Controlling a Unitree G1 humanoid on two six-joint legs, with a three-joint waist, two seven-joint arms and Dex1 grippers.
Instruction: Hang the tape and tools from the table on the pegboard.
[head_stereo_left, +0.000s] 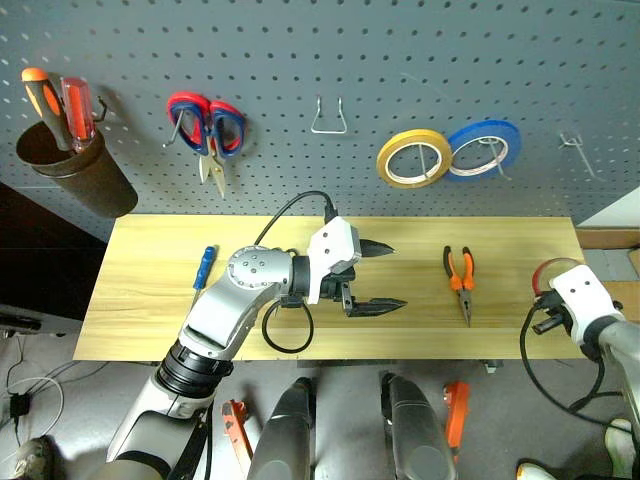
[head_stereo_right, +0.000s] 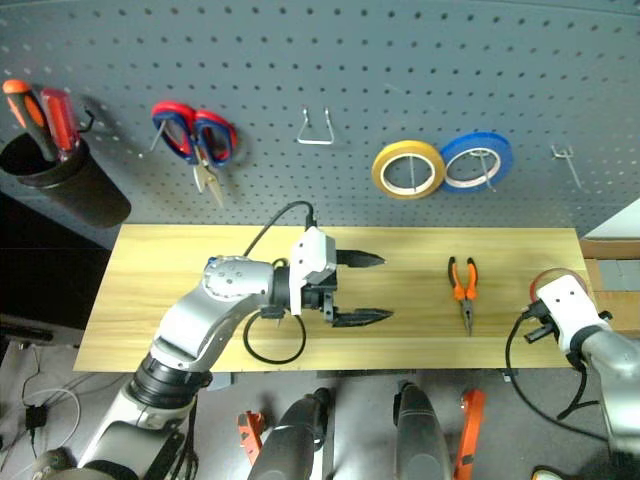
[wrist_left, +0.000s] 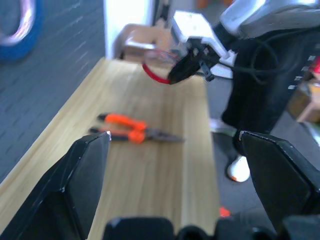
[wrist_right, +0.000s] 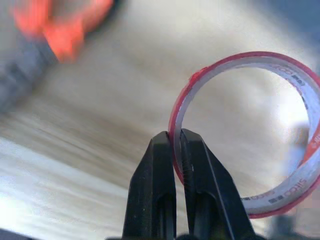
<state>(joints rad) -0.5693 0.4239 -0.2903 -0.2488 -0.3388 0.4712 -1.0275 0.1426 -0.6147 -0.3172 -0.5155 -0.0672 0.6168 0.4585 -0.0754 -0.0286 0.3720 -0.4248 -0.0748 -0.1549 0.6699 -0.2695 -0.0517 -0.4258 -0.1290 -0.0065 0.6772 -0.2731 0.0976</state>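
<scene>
At the table's (head_stereo_left: 150, 300) right end, right gripper (wrist_right: 176, 145) pinches the tape (wrist_right: 300, 185).

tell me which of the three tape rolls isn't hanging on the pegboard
The thin red tape ring, pinched at its rim in the right gripper at the table's right end. The yellow roll and blue roll hang on pegboard hooks.

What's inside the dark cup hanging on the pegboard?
Two screwdrivers stand handles-up in the cup on the pegboard: an orange-and-black one and a red one. Their shafts and tips are hidden by the cup's wall, as is anything lower inside.
</scene>
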